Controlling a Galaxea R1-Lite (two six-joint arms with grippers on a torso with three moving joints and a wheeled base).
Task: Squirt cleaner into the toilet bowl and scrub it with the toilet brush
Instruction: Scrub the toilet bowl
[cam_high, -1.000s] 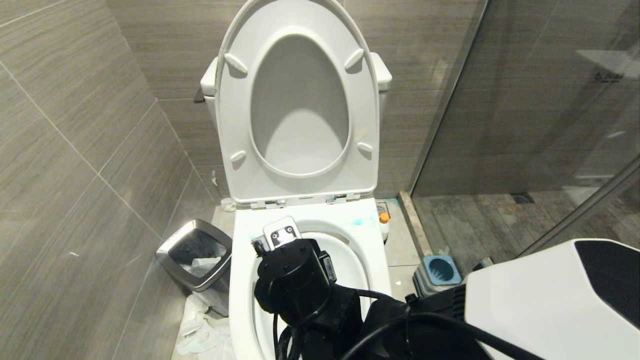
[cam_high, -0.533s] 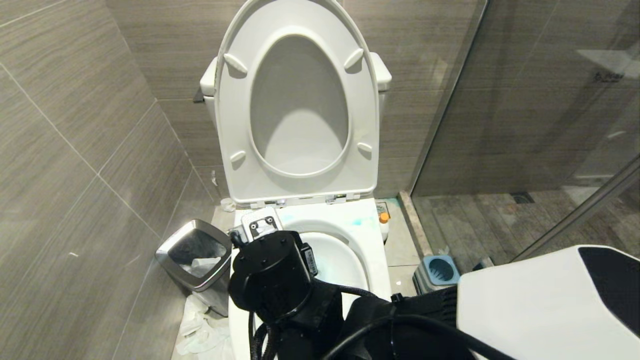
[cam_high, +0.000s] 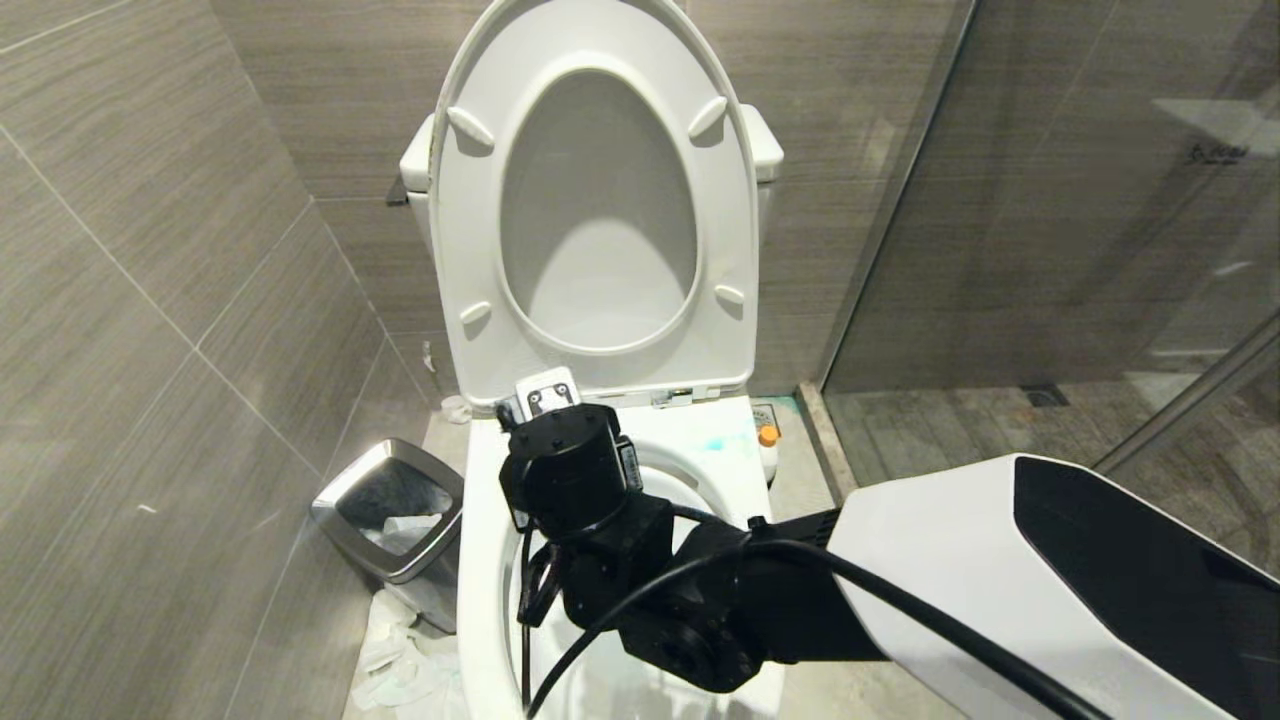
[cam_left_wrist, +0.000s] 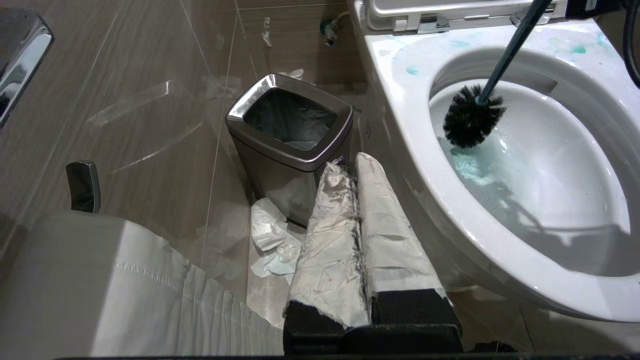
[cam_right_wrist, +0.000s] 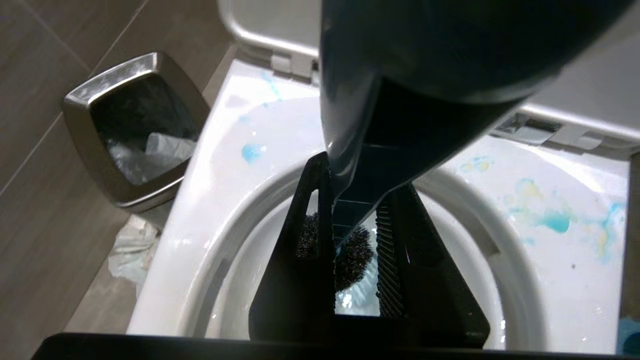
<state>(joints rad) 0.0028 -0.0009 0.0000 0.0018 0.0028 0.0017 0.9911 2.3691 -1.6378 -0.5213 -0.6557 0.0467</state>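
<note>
Right end effector (cam_right_wrist: 356, 260) over the back-left part of the bowl (cam_high: 478, 560), pointing down into it. Its 2 fingers (cam_right_wrist: 390, 260) are nearly closed, clamped on the brush (cam_left_wrist: 472, 122) handle, which runs between them. Brush head hangs below the end effector, inside the bowl, against the inner wall at the left rear, just above the water. Pale blue cleaner (cam_left_wrist: 467, 165) sits on the bowl wall right under the head; more blue blots (cam_right_wrist: 552, 220) on the flat rim behind and to either side of the end effector.

Seat and lid stand raised behind the end effector.

Left end effector (cam_left_wrist: 357, 165) parked low, left of the bowl and outside it, its 2 wrapped fingers pressed together, empty. Bin (cam_left_wrist: 290, 130) just ahead of it, crumpled paper (cam_left_wrist: 272, 237) on the floor beneath.
</note>
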